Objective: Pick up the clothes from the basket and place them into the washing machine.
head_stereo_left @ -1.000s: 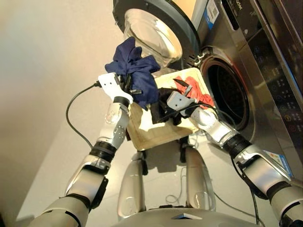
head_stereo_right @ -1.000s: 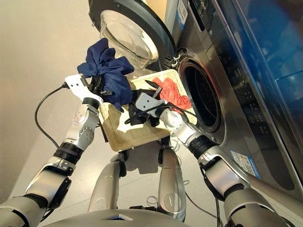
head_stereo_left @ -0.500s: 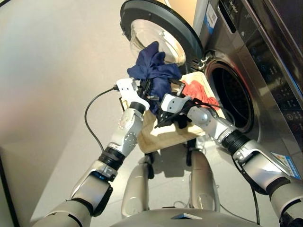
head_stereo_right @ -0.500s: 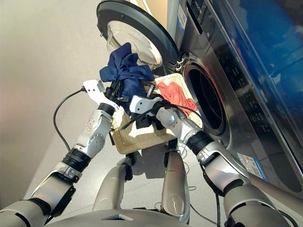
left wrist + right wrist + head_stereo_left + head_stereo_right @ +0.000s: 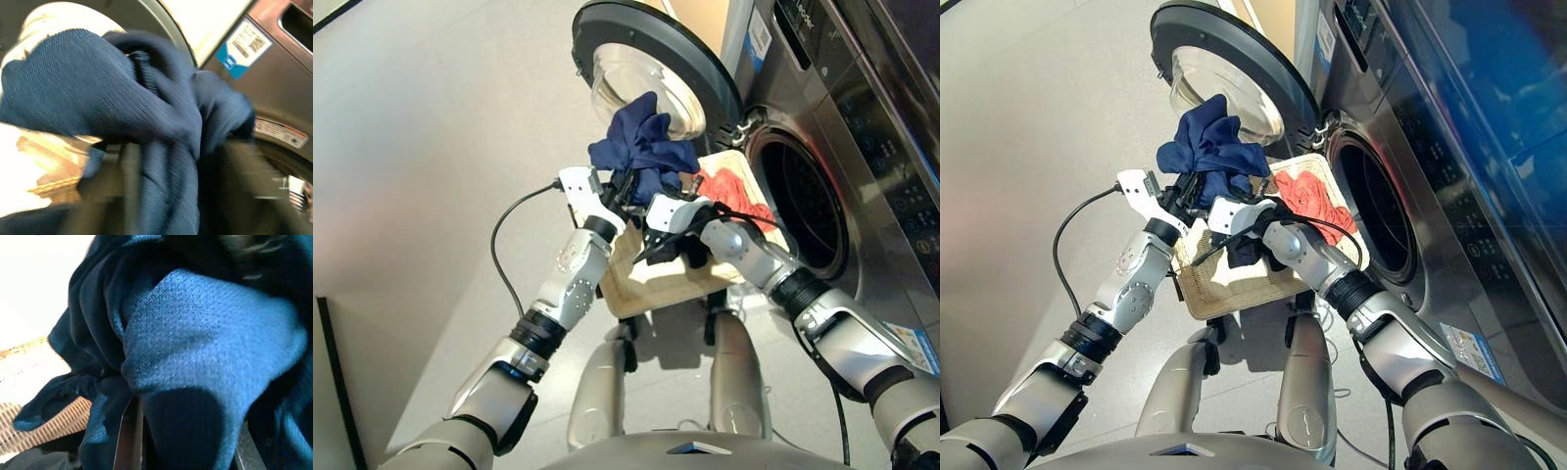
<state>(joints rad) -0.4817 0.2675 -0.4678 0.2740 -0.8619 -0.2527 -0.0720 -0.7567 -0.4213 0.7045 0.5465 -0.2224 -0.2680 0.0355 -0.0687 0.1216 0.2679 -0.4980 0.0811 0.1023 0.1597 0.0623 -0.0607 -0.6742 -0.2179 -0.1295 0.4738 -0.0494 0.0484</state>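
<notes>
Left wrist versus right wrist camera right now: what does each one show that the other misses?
Only the left wrist view shows the washing machine: its grey front with a blue and white sticker and part of the door rim behind the cloth. Only the right wrist view shows a black garment at the picture's edge, lying on the weave. Both show the navy garment filling most of the picture, with a patch of the basket beside it. Neither shows the coral-red garment.

Laundry corner; steel washing machine [image 5: 822, 147], its round door open.
</notes>
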